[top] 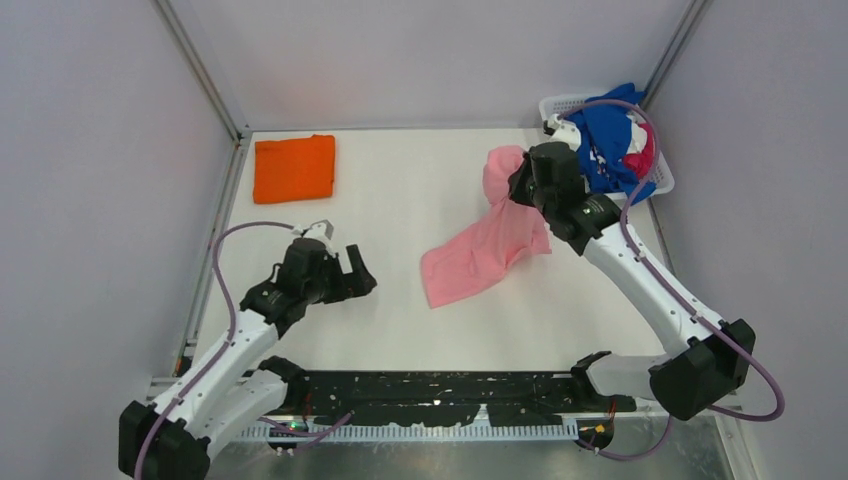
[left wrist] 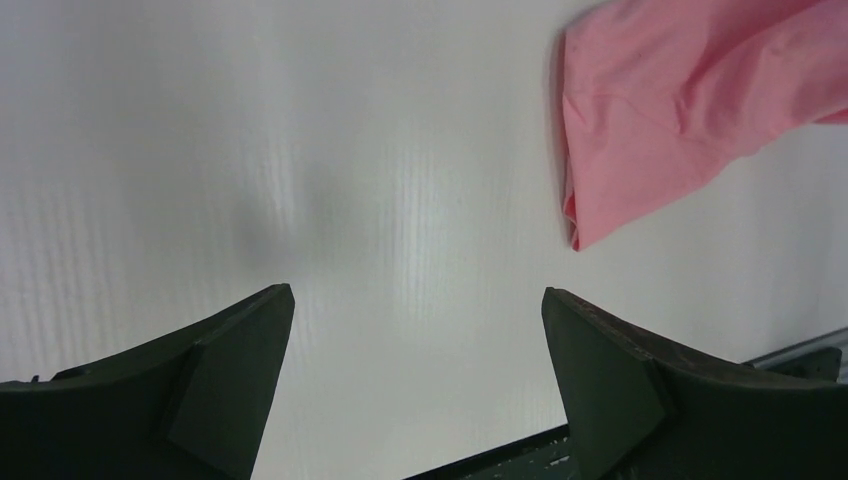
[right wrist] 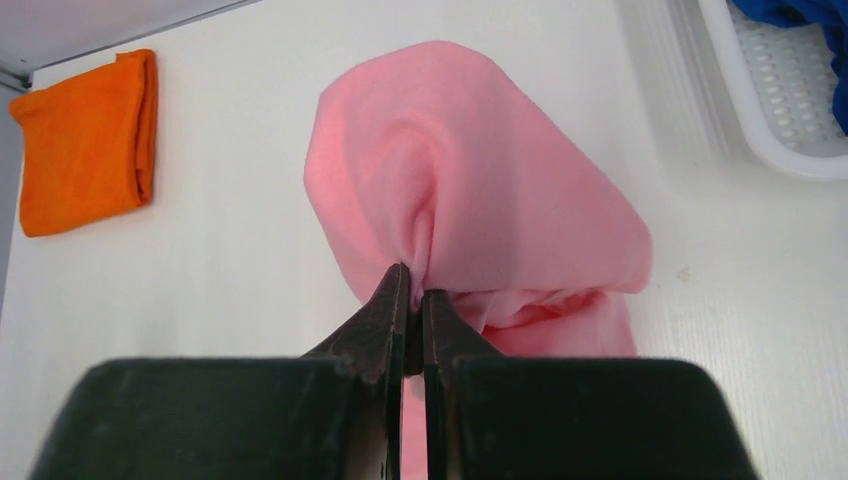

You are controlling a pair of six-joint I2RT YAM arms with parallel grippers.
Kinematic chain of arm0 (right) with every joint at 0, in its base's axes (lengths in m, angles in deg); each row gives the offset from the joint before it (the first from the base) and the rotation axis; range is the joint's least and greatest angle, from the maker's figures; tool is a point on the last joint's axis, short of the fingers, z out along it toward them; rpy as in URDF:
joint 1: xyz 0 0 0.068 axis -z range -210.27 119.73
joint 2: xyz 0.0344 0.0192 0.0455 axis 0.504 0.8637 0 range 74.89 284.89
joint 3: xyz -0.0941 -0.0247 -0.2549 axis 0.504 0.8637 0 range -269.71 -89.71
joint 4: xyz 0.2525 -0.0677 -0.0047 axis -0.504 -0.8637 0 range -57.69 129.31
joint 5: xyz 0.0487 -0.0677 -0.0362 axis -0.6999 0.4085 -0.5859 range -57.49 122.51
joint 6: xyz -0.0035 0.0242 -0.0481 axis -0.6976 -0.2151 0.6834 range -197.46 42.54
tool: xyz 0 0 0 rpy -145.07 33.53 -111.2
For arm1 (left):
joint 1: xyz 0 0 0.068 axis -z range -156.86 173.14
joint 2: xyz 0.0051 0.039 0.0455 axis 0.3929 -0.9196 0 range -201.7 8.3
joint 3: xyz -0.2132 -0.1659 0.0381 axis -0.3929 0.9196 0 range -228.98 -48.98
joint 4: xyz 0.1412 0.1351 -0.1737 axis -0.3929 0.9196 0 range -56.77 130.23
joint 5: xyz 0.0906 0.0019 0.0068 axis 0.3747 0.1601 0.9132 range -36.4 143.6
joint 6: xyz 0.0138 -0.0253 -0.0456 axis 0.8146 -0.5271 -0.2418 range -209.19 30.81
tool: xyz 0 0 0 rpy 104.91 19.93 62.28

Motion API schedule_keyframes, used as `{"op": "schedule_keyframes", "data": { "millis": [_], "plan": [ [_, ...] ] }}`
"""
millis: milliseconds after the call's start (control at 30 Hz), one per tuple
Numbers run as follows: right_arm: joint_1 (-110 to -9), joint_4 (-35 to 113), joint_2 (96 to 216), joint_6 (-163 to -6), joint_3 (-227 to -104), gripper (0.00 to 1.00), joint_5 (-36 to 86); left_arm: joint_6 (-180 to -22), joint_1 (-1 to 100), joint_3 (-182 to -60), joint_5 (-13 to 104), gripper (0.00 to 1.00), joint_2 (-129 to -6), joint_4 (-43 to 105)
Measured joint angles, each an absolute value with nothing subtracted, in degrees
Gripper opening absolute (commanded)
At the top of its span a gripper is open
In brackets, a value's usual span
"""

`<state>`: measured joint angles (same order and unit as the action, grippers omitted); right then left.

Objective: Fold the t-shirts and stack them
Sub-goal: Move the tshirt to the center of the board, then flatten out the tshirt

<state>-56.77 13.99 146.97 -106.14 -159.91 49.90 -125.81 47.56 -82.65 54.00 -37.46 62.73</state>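
A light pink t-shirt [top: 480, 250] hangs from my right gripper [top: 518, 185], which is shut on a pinch of its fabric [right wrist: 415, 285]; its lower part trails on the white table. The pink t-shirt [right wrist: 470, 190] drapes over and in front of the shut jaws. A folded orange t-shirt [top: 294, 167] lies flat at the far left of the table, also seen as the orange t-shirt [right wrist: 88, 140]. My left gripper [top: 358, 272] hovers open over bare table, left of the pink t-shirt [left wrist: 680, 100], with nothing between its fingers [left wrist: 235, 360].
A white slatted basket [top: 655, 190] at the far right corner holds royal blue [top: 605, 140], magenta and white t-shirts in a heap. Grey walls with metal posts enclose the table. A black strip runs along the near edge.
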Motion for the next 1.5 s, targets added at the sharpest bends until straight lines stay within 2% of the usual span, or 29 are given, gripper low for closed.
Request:
{"op": "schedule_keyframes", "data": {
  "millis": [300,500,567,633,667,700,767,833,933,1233,1500],
  "plan": [
    [-56.8,13.5,156.5,-106.3,-163.9,0.05,53.9,-125.9,51.1,-83.7,43.6,0.99,-53.3,54.4],
    [-56.8,13.5,169.1,-106.0,-173.9,0.13,56.5,-126.3,55.7,-89.3,41.4,0.93,-63.2,51.3],
    [-56.7,13.2,174.2,-105.6,-178.6,0.27,56.8,-126.5,57.4,-91.4,40.9,0.91,-66.5,49.9],
    [-56.7,12.9,179.4,-104.9,-183.3,0.60,56.4,-126.6,58.9,-93.4,40.7,0.86,-70.0,48.8],
    [-56.7,12.8,181.7,-104.2,-185.3,0.70,55.7,-126.6,59.7,-94.5,40.7,0.84,-71.9,48.6],
    [-56.6,12.7,183.1,-104.1,-186.3,0.87,55.1,-126.6,60.3,-95.6,40.7,0.83,-74.0,48.5],
    [-56.7,12.3,184.6,-102.9,-186.8,1.00,54.0,-126.7,61.6,-97.9,40.6,0.82,-78.5,48.3],
    [-56.6,11.9,184.2,-102.1,-185.8,0.96,54.0,-126.7,62.6,-98.9,40.6,0.80,-81.2,48.3],
    [-56.3,13.7,179.5,-101.5,-180.6,0.95,55.3,-126.7,64.1,-99.9,40.9,0.77,-83.9,48.6],
    [-47.1,20.2,148.3,-105.2,-154.3,0.95,57.8,-127.6,69.8,-105.6,44.7,0.67,-89.2,51.7],
    [-42.4,20.8,135.5,-106.7,-140.8,0.96,59.9,-129.5,74.1,-111.0,50.4,0.59,-93.1,57.0]
  ]
}}
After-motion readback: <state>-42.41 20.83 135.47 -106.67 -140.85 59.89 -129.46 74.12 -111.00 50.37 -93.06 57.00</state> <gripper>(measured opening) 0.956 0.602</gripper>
